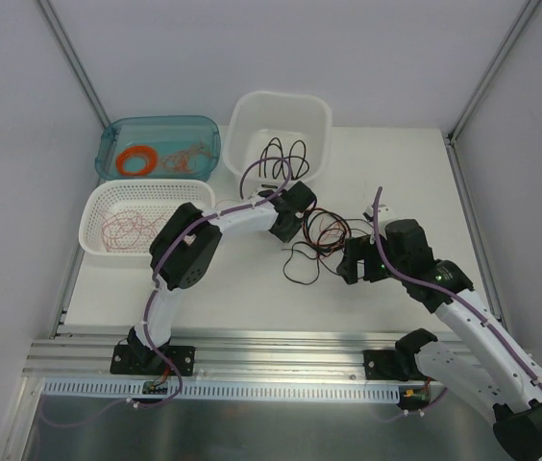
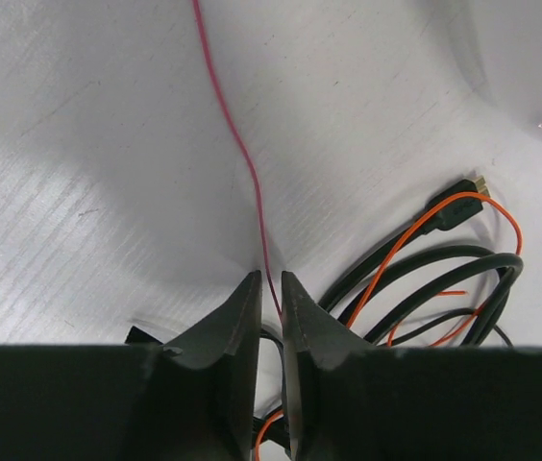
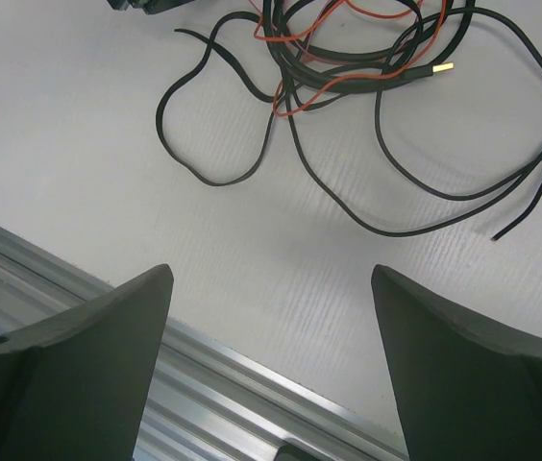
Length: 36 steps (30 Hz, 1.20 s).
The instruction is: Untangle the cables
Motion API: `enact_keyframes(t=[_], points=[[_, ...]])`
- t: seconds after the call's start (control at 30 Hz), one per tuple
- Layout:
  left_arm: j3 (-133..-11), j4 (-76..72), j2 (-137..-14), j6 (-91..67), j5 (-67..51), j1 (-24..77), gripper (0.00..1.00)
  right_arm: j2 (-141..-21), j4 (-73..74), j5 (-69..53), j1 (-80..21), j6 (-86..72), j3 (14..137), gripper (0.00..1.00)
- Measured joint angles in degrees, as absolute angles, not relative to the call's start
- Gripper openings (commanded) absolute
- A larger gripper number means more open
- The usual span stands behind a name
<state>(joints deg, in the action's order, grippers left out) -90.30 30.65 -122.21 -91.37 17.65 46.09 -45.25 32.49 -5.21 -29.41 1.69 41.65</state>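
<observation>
Pinching a red wire (image 2: 242,154) from the limp, light cables (image 1: 324,230), left gripper (image 2: 269,283) jaws clamp; right gripper (image 3: 271,274) jaws gape empty; loose ends look best to grip.

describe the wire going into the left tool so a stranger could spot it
Find the white tub at the back of the table; just in front, the left tool meets the cables. Clamped in it is the pink-red wire, hair-thin and nearly straight across bare table, unlike the thick black loops and curling orange strand beside it.
</observation>
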Motion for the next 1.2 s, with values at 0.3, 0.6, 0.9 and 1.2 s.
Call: enact_keyframes(t=[0.3,0.6,0.9,1.2], points=[[-87.7,29.2,-120.9,-92.4,18.8,46.1,0.00,-45.3,32.9,-5.2,-29.4,1.7,41.6,0.89],[-84.7,32.0,-110.8,-82.8,27.8,46.2,0.00,-45.8,32.8,-5.1,-29.4,1.1,41.3,0.88],[-95.1,32.7,-100.5,-61.8,35.7,46.6,0.00,-47.9,31.6,-4.9,-29.4,-2.0,40.9,0.88],[-105.5,33.0,-98.7,-41.3,38.1,50.3,0.00,-48.6,30.2,-4.9,-29.4,-4.1,40.9,0.88]])
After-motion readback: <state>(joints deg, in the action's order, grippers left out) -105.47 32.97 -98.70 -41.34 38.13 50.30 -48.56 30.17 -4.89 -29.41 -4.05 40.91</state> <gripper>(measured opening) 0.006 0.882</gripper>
